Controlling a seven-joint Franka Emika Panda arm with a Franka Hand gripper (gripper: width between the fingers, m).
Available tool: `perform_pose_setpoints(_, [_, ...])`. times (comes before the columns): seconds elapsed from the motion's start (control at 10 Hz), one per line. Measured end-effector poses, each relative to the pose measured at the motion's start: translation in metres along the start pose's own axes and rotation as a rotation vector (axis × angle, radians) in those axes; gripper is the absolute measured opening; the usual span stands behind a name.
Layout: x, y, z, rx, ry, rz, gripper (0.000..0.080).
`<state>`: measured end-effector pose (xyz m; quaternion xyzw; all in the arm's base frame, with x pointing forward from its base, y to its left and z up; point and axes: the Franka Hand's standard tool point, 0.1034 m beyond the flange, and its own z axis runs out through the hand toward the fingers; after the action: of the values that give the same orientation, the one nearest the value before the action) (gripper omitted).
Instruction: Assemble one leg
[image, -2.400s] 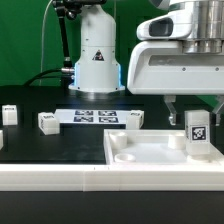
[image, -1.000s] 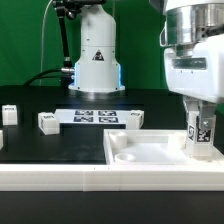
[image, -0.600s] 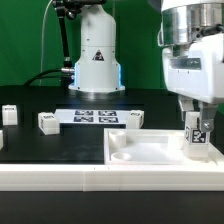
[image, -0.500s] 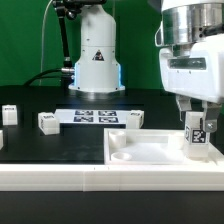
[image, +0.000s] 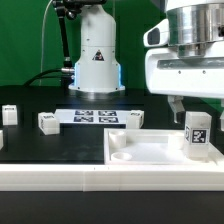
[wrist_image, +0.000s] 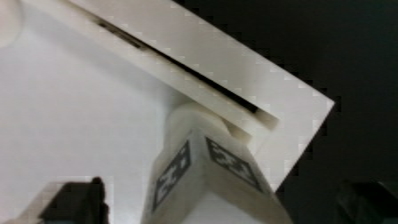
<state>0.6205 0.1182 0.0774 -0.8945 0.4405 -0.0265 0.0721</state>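
Observation:
A small white leg (image: 197, 135) with square tag markers stands upright in the near corner of the large white panel (image: 150, 150), at the exterior view's right. My gripper (image: 198, 108) is open just above it, its fingers straddling the leg's top without touching. In the wrist view the leg (wrist_image: 210, 170) rises between my two dark fingertips (wrist_image: 75, 200), with a gap on each side, and the panel's corner (wrist_image: 267, 95) lies beyond it.
Three more legs lie on the black table at the exterior view's left and middle (image: 7, 114) (image: 48, 121) (image: 133, 119). The marker board (image: 92, 116) lies behind them. The arm's white base (image: 97, 50) stands at the back.
My gripper was shut on the leg. It has let go and turned its wrist. The leg stays upright in the panel's corner.

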Motion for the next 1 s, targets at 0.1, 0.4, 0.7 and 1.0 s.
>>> perform_pose_setpoints(0.1, [0.001,0.000,0.002,-0.001,0.000,-0.106,0.0649])
perform_pose_setpoints(0.4, [-0.001,-0.003,0.001,-0.021,0.010,-0.350,0.0649])
perform_pose_setpoints(0.7, [0.010,0.002,0.000,-0.024,0.016,-0.603,0.0649])
perform_pose_setpoints(1.0, [0.011,0.003,0.000,-0.033,0.018,-0.704,0.0639])
